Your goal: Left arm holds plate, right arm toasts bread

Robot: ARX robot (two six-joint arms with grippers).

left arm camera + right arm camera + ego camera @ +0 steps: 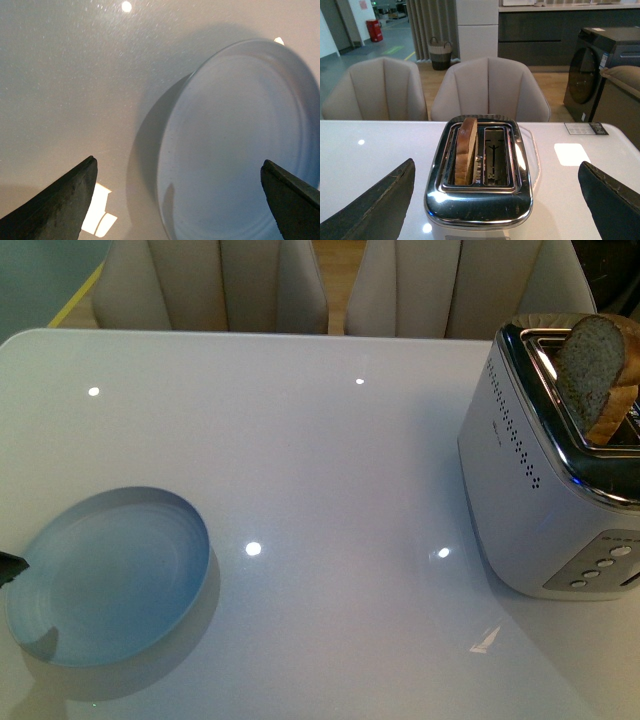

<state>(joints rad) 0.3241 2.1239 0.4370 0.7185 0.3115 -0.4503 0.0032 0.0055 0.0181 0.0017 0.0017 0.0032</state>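
Our left gripper: two matte black, wedge-shaped jaws tapering to points, faintly scuffed. Our right gripper: matching dark wedges, their edges worn and dusty.

In the front view, the plate sat on the table at the lower left of the frame, with the tip of the left arm at its left rim, against the frame's edge. The toaster stood at the right edge, well apart from the plate. The bread stood upright in one toaster slot, its top poking above the opening; the other slot lay beside it. Two chairs stood behind the table, along the top of the frame.
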